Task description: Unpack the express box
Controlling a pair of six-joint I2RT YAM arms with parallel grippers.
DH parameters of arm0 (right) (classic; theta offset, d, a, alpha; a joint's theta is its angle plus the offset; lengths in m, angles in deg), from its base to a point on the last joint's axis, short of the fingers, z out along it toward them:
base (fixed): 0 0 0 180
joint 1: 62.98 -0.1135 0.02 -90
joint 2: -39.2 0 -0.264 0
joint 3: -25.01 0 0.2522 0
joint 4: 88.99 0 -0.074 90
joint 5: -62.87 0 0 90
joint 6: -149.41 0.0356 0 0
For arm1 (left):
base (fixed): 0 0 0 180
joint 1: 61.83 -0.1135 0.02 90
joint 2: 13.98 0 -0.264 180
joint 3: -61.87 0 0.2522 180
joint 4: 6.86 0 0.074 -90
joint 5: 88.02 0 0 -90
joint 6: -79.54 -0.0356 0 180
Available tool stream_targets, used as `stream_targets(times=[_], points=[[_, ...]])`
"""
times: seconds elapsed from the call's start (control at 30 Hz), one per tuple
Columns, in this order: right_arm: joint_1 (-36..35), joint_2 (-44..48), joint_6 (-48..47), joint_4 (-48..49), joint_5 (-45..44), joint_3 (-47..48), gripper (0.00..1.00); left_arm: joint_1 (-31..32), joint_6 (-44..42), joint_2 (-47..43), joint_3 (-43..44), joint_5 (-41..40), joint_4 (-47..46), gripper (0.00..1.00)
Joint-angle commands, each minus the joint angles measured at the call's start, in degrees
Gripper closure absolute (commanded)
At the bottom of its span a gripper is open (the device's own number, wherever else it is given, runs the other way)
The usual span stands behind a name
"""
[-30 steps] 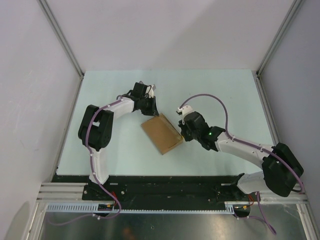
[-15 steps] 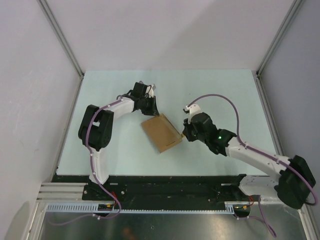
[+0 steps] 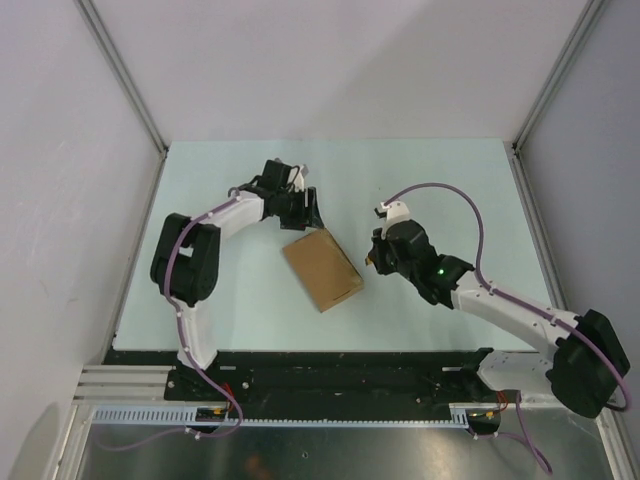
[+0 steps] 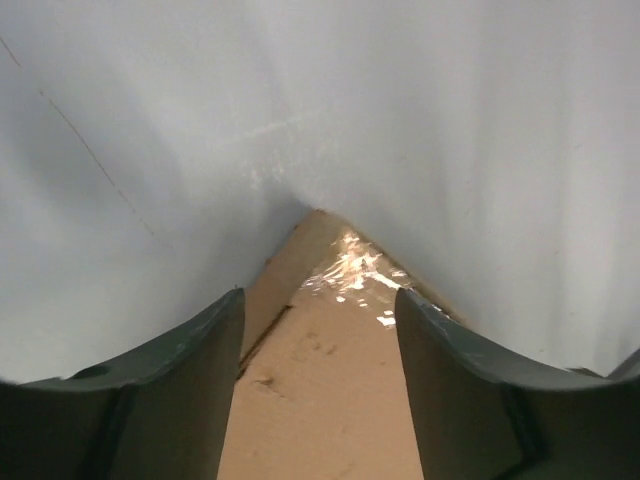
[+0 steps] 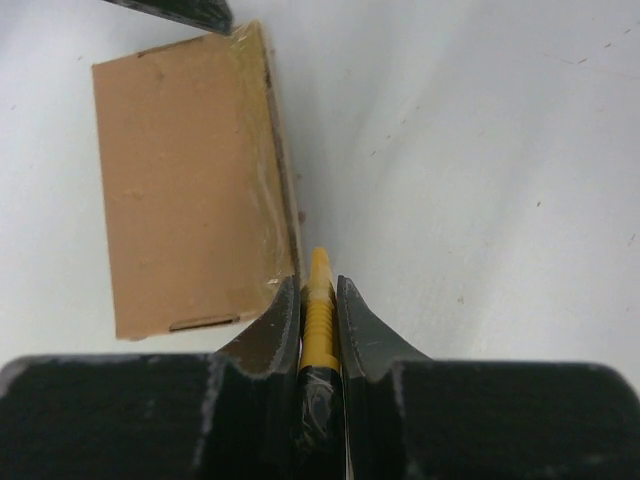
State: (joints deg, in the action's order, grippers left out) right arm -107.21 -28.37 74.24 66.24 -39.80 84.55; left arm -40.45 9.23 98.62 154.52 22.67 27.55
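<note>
Your left gripper (image 3: 303,210) has just released the express box (image 3: 322,270); your right gripper (image 5: 318,287), clenching the yellow utility knife (image 5: 318,325), backs away: cutting seems done.

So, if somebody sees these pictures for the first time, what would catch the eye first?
First the brown express box, lying closed in the middle of the pale table. Next the yellow knife clamped in the right gripper, its tip close beside the box's taped edge. The left gripper stands open at the box's far corner.
</note>
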Motion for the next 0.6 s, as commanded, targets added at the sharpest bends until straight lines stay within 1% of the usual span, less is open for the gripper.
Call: stream_targets(times=[0.0,0.1,0.13,0.2,0.23,0.27,0.3,0.33,0.4,0.43,0.47,0.53,0.57], points=[[2.1,-3.7,1.3,8.2,-1.5,2.1,1.00,-1.6,2.3,-7.6,4.2,3.2,0.1,0.27],[4.0,-8.4,2.0,10.4,-0.4,3.4,1.00,-2.3,2.7,-11.4,4.1,2.0,0.1,0.24],[4.4,-9.7,2.0,12.0,0.4,3.9,1.00,-2.7,3.1,-12.6,3.5,0.1,0.2,0.24],[4.6,-13.5,1.8,12.8,0.7,5.5,1.00,-3.1,4.8,-16.3,0.3,-4.0,0.4,0.23],[4.7,-14.9,1.8,12.8,1.4,6.2,1.00,-3.3,6.0,-17.7,-2.8,-9.2,1.4,0.23],[4.7,-16.8,1.7,12.5,1.5,6.9,1.00,-3.5,7.2,-18.9,-4.7,-11.6,1.9,0.22],[4.6,-17.6,1.8,12.1,1.9,7.7,1.00,-4.1,10.3,-20.8,-6.7,-13.4,2.6,0.21],[4.6,-18.2,1.8,11.8,3.2,8.0,1.00,-4.3,11.4,-21.5,-10.7,-14.3,2.6,0.21],[4.3,-19.0,2.1,11.0,4.1,8.5,1.00,-4.8,13.5,-22.3,-13.9,-13.6,2.6,0.21],[4.2,-19.0,2.3,8.8,5.4,8.6,1.00,-4.9,14.1,-22.2,-16.2,-12.9,2.6,0.21],[3.9,-18.8,2.3,7.9,6.1,8.6,1.00,-4.9,14.4,-22.1,-16.9,-10.1,2.6,0.21],[3.6,-18.0,2.1,5.0,8.4,8.7,1.00,-4.8,16.3,-21.2,-18.5,-7.7,2.5,0.21],[3.4,-17.9,2.1,3.0,9.4,8.7,1.00,-4.8,16.9,-20.8,-18.7,-5.2,2.6,0.21]])
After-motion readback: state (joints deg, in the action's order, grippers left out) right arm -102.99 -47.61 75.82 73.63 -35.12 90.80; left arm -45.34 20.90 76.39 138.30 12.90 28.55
